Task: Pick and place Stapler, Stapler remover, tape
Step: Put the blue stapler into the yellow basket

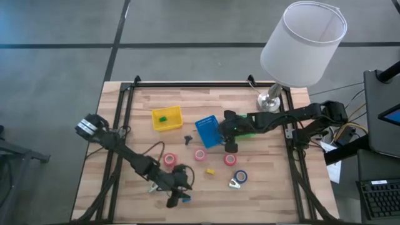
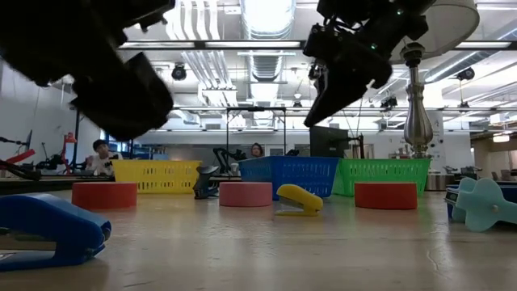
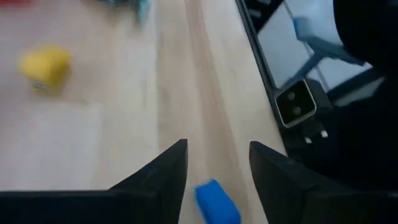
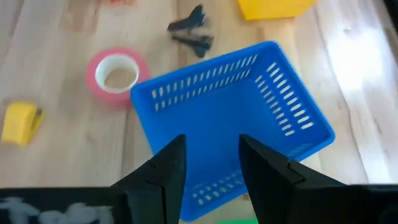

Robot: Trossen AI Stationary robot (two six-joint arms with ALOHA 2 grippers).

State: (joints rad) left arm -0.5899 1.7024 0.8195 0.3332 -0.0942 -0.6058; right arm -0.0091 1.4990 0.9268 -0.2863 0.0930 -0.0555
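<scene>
Above the blue basket, the right gripper hung open and empty (nothing lay inside). Low near the table's front edge, the left gripper gaped over the blue stapler. Tape rolls remained loose, so most work seemed left.
</scene>
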